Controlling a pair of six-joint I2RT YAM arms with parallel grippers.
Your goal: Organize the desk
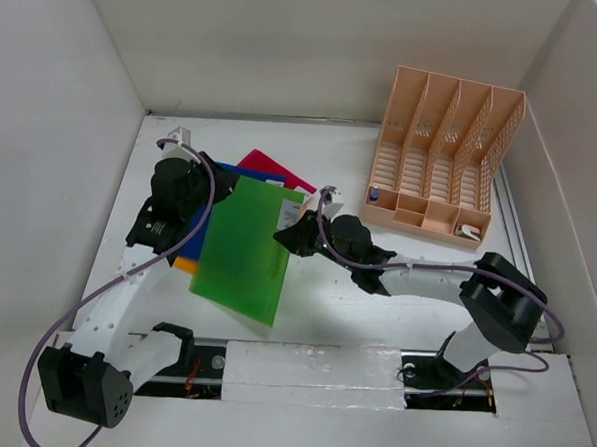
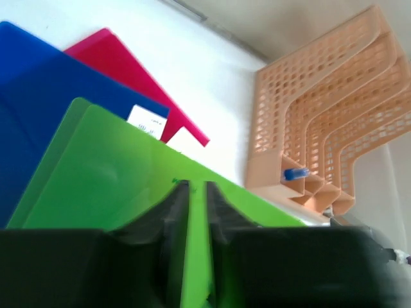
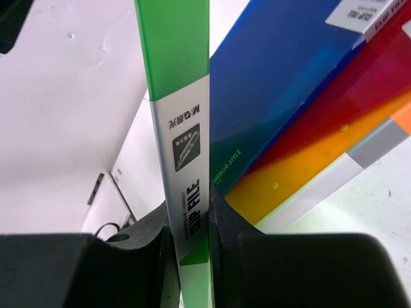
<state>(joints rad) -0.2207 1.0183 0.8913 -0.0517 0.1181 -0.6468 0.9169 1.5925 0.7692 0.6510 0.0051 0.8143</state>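
Observation:
A green clip file [image 1: 242, 251] hangs tilted above the white desk [image 1: 374, 308], held at one edge. My left gripper [image 1: 212, 201] is opening slightly near its upper left corner; in the left wrist view its fingers [image 2: 176, 205] stand a little apart, empty, with the green sheet [image 2: 115, 173] beyond. My right gripper [image 1: 286, 235] is shut on its right edge; the right wrist view shows the labelled spine [image 3: 183, 147] clamped between the pads. Under the file lie a blue folder [image 1: 224, 170], a red folder [image 1: 271, 170] and an orange folder [image 1: 184, 265], partly hidden.
A peach slotted file rack [image 1: 442, 161] stands at the back right, also in the left wrist view [image 2: 334, 115]. Its front tray holds a small blue item [image 1: 374, 196] and a white item [image 1: 468, 231]. White walls close the left, far and right sides.

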